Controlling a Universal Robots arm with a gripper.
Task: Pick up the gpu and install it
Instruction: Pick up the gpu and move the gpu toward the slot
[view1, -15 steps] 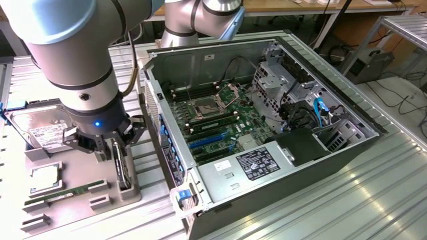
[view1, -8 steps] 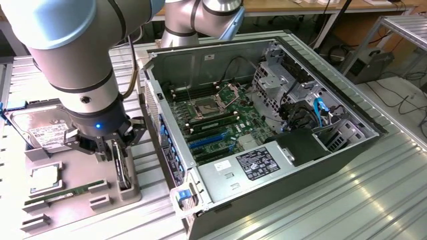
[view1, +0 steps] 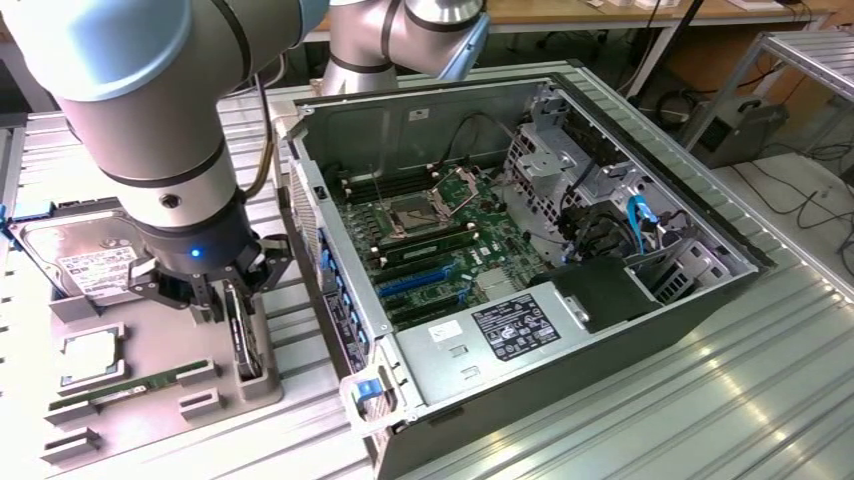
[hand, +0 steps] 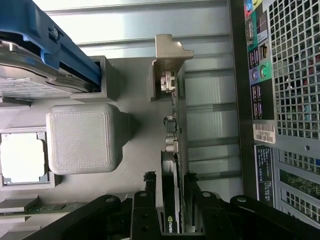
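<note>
A hard drive (view1: 83, 262), chip (view1: 88, 355) and memory stick (view1: 134, 388) are sitting in a grey tray (view1: 167, 428). An open computer case (view1: 400, 130) is lying beside it.

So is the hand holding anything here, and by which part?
Nothing is held: the open hand straddles the upper edge of the gpu, standing edgewise in the tray.

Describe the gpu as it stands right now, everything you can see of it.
The gpu stands on edge in a slot of the grey parts tray, beside the open computer case. Edge-on in the wrist view, it is a thin dark card with small metal connectors along one side and a silver metal bracket at one end. The gripper straddles it with open fingers on either face. Whether they touch it is unclear.
</note>
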